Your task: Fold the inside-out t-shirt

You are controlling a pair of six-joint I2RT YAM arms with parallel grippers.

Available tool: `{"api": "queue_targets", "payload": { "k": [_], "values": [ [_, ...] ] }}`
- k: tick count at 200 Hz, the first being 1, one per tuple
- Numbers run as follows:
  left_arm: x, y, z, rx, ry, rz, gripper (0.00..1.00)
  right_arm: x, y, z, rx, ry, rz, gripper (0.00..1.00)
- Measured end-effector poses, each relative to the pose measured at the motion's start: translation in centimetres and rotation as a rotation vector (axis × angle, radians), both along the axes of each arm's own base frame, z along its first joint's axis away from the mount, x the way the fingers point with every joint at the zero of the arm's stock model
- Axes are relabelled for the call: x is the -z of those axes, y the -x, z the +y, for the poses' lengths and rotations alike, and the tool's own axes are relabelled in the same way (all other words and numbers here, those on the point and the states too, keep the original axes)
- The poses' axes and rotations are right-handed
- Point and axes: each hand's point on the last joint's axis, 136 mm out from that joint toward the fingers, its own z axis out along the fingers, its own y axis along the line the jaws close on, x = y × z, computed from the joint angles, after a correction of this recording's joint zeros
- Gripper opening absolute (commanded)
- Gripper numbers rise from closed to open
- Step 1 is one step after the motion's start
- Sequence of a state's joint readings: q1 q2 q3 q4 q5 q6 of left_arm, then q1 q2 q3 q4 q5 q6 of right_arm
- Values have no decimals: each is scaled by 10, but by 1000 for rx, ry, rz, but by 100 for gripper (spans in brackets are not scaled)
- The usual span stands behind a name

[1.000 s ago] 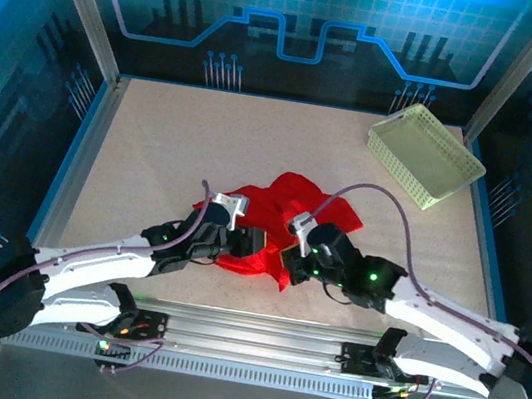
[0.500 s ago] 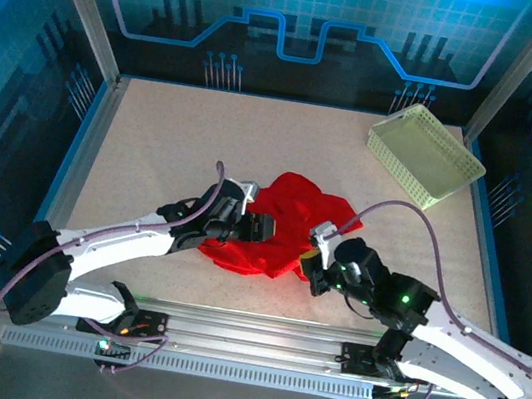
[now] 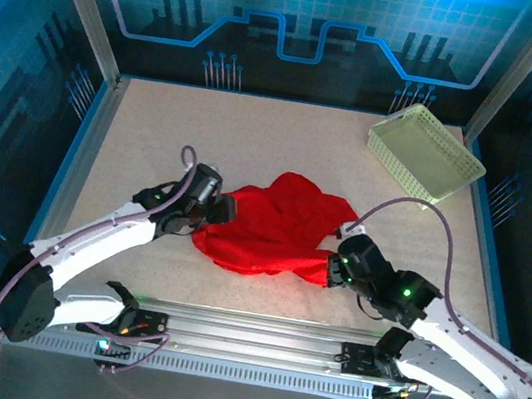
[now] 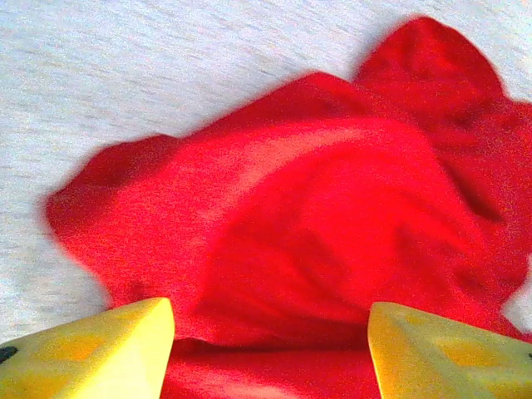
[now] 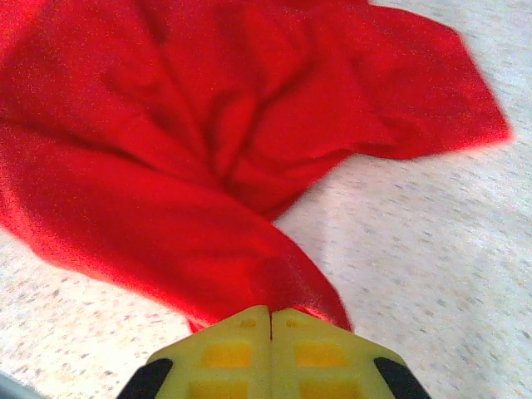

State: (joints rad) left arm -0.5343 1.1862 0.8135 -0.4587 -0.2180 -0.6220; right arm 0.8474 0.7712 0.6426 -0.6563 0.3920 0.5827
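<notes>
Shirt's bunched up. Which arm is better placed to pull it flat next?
Right. The right fingers are shut on the t-shirt at its near edge, ready to pull. The left fingers stand open over the cloth, gripping nothing.

T-shirt (image 3: 277, 227): matt cloth; table (image 3: 155, 131): speckled, matt.

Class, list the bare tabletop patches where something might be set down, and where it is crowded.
Bare: the far left of the table, from t-shirt to back edge; the far middle beside the basket; the right side nearer than the basket. Crowded: near middle, where left gripper and right gripper meet the t-shirt.
</notes>
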Motion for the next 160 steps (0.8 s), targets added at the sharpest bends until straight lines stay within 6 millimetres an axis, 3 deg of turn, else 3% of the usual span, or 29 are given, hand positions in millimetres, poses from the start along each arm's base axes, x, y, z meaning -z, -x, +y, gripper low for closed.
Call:
{"api": "queue_targets", "payload": {
  "k": [28, 54, 108, 160],
  "values": [
    [13, -1, 26, -70, -5, 43, 61, -2, -3, -30, 141, -11, -12, 0],
    [28, 5, 28, -67, 22, 94, 60, 3, -6, -48, 226, -23, 3, 0],
    [58, 9, 6, -6, 101, 179, 54, 10, -6, -48, 234, -31, 37, 0],
    [75, 10, 3, -35, 123, 231, 63, 15, -8, -47, 236, -26, 56, 0]
  ]
}}
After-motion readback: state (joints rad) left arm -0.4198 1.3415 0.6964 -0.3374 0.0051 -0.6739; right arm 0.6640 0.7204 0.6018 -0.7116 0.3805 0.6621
